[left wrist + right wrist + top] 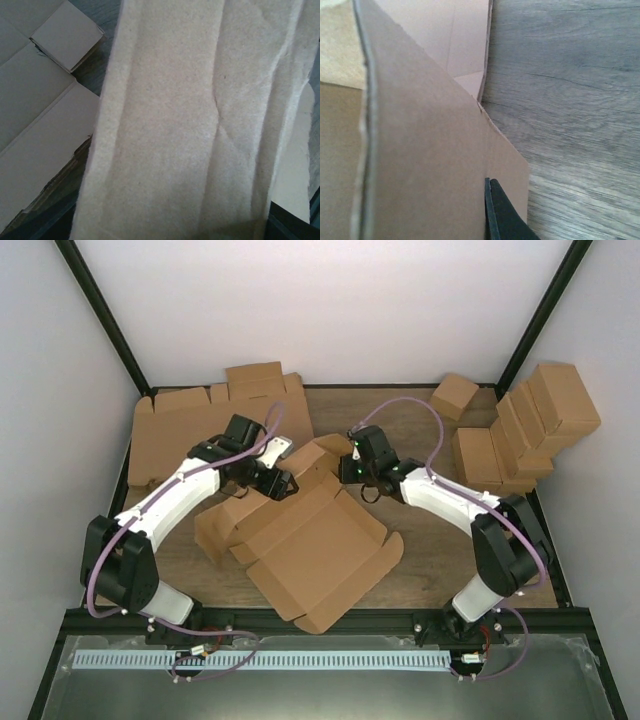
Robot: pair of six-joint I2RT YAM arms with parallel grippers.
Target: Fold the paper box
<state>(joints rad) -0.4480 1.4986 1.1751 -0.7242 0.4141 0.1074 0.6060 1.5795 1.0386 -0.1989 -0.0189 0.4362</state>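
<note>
Paper box (pixel 320 550) lies half-unfolded, just right of and nearer than the flat blank pile (pixel 175 435). Right gripper (pixel 348 468) is clamped fully closed on its raised far flap. Left gripper (pixel 283 485) is pressed against cardboard; can't tell its jaw opening.

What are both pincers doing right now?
Left pincer: at the paper box, open or closed cannot be told.
Right pincer: closed on a flap of the paper box.

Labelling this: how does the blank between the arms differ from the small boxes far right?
The paper box lies opened out, flaps spread; the small boxes are closed. The paper box is one wide sheet; the small boxes are several compact blocks. Both are brown cardboard.
</note>
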